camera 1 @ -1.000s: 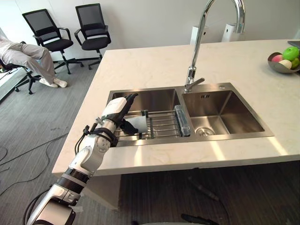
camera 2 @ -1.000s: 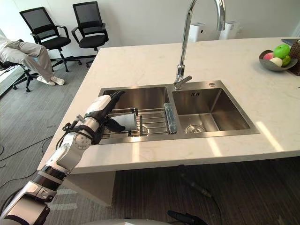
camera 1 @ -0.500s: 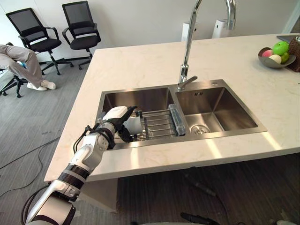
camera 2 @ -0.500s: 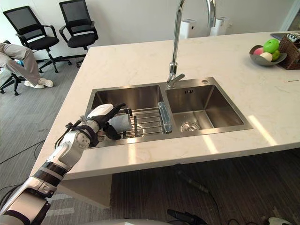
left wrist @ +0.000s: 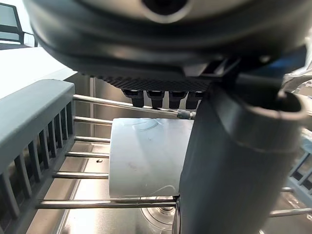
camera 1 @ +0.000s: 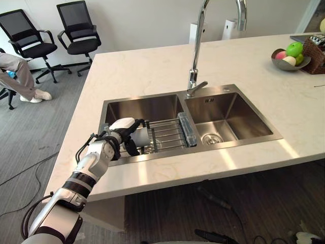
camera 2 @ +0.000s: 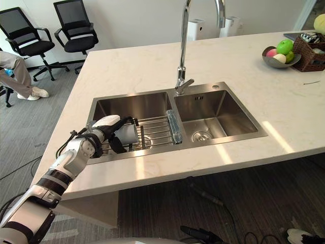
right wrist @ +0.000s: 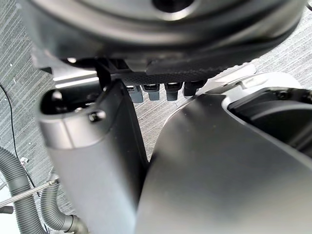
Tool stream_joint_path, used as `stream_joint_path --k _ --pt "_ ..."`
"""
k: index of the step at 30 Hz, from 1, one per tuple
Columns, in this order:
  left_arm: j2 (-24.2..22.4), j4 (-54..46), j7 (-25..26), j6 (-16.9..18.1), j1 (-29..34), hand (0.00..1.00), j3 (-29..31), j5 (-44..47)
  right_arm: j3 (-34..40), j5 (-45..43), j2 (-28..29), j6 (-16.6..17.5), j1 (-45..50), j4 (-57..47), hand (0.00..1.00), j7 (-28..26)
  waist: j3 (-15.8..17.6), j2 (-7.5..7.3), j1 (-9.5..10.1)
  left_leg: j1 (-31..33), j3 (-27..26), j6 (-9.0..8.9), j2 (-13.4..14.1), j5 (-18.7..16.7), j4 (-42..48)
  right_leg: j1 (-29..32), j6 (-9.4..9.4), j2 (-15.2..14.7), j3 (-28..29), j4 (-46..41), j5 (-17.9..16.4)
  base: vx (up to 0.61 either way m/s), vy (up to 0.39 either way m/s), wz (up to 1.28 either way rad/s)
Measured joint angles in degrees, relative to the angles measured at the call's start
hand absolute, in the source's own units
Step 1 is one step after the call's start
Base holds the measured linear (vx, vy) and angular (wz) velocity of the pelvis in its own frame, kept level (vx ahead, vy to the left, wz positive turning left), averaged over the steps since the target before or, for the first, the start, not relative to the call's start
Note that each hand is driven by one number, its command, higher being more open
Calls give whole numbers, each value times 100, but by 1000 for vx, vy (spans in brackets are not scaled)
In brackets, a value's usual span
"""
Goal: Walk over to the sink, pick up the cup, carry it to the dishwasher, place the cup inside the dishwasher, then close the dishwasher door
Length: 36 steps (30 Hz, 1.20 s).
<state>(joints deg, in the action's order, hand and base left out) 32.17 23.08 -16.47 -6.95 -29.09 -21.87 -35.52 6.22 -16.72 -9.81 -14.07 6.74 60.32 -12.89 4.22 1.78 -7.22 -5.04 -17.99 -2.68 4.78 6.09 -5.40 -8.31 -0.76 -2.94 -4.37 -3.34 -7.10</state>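
- My left hand is down in the left basin of the sink, a double tub of brushed stainless steel with square walls and a flat rim.
- The cup is there: a smooth, pale cylinder resting on the wire rack that bridges this basin. It seems to lie on its side across the thin, round steel rods.
- My hand is open around the cup. In the left wrist view my dark, matte thumb lies against its near side, and my fingertips curve over its far edge.
- The cup's wall looks glossy and plain, with a faint scuff or two.
- A grey plastic end piece with upright slats closes the rack beside the cup; the steel floor of the basin shines below the rods.
- A tall, polished gooseneck faucet rises behind the divider between the basins.
- The countertop is pale stone with soft veining and a smooth finish.
- Far along it sit a shallow metal bowl of round fruit and a woven basket.
- My right hand hangs over grey, ribbed carpet, fingers loose and holding nothing.
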Motion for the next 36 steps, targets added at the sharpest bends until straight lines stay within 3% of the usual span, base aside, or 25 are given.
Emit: stream_joint_path --k 15,36 --pt "109 426 -433 218 -307 100 4 6 46 8 2 -41 3 -14 100 -52 -10 3 -16 -23 -103 6 4 -3 0 12 4 -1 99 50 69 -12 1 -3" --pt "320 390 -859 219 -454 100 26 437 229 14 11 -48 31 -15 100 -111 -10 14 -48 -44 -86 9 3 -7 0 -36 1 -5 77 83 71 0 0 0"
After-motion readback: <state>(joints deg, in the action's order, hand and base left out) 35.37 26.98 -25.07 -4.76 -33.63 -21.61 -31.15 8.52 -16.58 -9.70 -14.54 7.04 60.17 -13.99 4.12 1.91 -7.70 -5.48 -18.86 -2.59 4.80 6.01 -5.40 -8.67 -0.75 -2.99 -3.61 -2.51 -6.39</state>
